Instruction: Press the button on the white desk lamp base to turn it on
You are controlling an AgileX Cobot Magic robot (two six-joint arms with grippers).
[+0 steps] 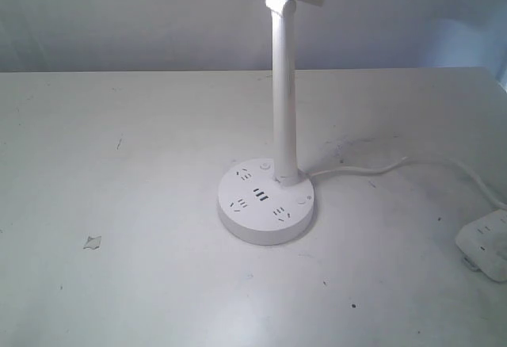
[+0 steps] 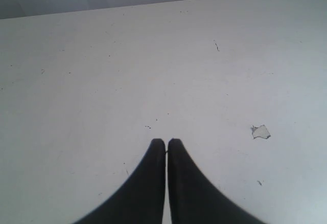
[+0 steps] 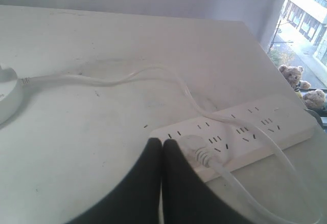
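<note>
The white desk lamp base [image 1: 267,206] is a round puck with dark socket holes and USB slots on top. It stands mid-table in the exterior view, with its slim pole [image 1: 284,93] rising to the lamp head. A small round button [image 1: 264,166] sits on the base beside the pole. An edge of the base [image 3: 7,97] shows in the right wrist view. Neither gripper appears in the exterior view. My left gripper [image 2: 166,142] is shut over bare table. My right gripper [image 3: 162,142] is shut and empty, hovering by the power strip [image 3: 240,132].
A white cord [image 1: 372,169] runs from the base to the power strip [image 1: 485,244] at the table's right edge, where a plug [image 3: 196,147] is inserted. A small paper scrap [image 1: 93,242] lies at the left. Two teddy bears [image 3: 301,88] sit beyond the table edge.
</note>
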